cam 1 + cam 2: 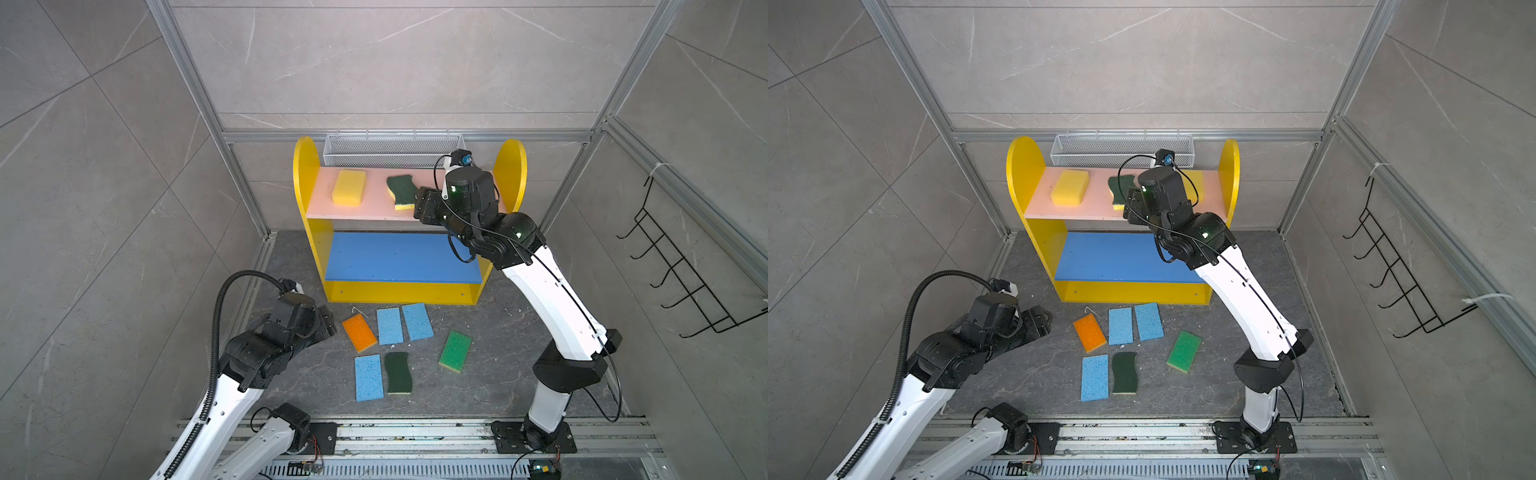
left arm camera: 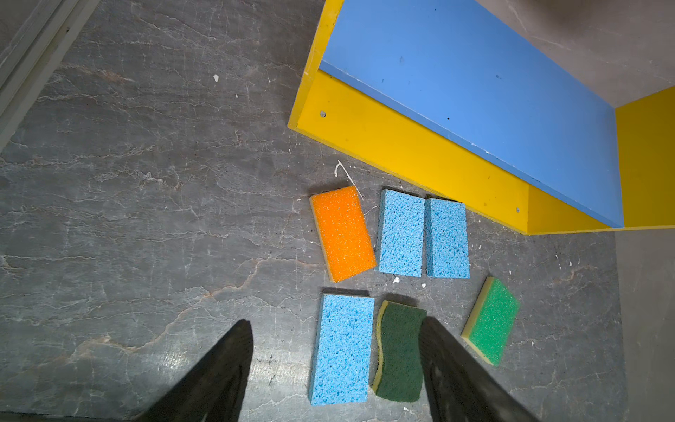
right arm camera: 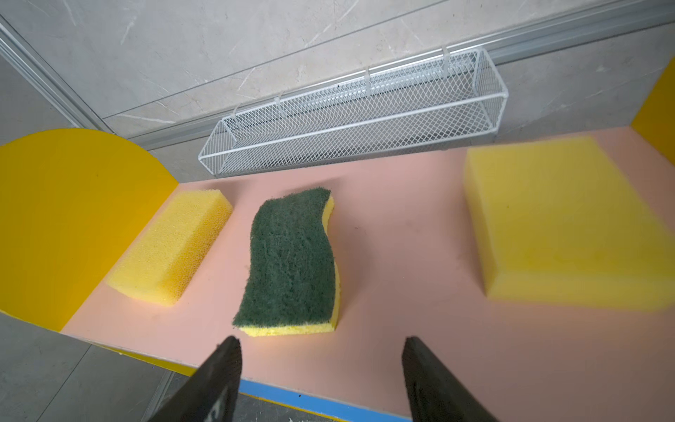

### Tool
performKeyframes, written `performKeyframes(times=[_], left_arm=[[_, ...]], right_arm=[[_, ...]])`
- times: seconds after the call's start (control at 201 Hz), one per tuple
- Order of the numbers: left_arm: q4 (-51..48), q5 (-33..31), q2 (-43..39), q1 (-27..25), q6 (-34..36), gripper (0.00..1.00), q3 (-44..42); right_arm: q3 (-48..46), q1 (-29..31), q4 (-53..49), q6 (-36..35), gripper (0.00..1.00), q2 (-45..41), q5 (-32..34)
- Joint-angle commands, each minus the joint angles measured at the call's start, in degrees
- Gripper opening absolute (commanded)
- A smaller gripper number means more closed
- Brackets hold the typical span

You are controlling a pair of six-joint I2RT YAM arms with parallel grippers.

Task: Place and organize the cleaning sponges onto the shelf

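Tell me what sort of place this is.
Probably a robot test cell, not a real home: tile-look panels in an aluminium frame, the left arm and right arm bolted to a floor rail, and loose sponges before a yellow shelf.

1. No text, label, brand, number or sign can be read in any view.
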Motion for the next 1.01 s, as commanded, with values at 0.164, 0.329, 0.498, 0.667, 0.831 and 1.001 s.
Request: performKeyframes(times=[0.164,0.329,0.498,0.667,0.831,1.001], left_arm=[[-0.8,0.3,-0.3,0.3,-0.6,0.74,0.2],[-0.8,-0.1,0.6,0.3,-0.1,0.75,0.8],[-0.5,-0.3,1.3,0.3,0.2,0.75,0.9],[-0.3,-0.3,2.0,0.3,0.4,0.75,1.1],[-0.3,-0.4,1.9,0.3,0.5,0.75,1.2],[-0.4,-0.6,1.6,0.3,0.4,0.75,1.0]], right_arm=[[4.7,-0.4,-4.3,-8.3,0.67,4.4,-2.6],[7.7,-0.9,-6.7,-9.9,0.72,6.8,-4.7],[6.7,-1.6,-7.1,-10.1,0.72,7.0,-6.1],[6.3,-2.0,-6.9,-10.4,0.71,7.1,-7.1],[6.3,-2.1,-6.5,-10.6,0.69,7.4,-7.5],[6.0,-2.0,-6.5,-10.5,0.69,8.1,-8.1]])
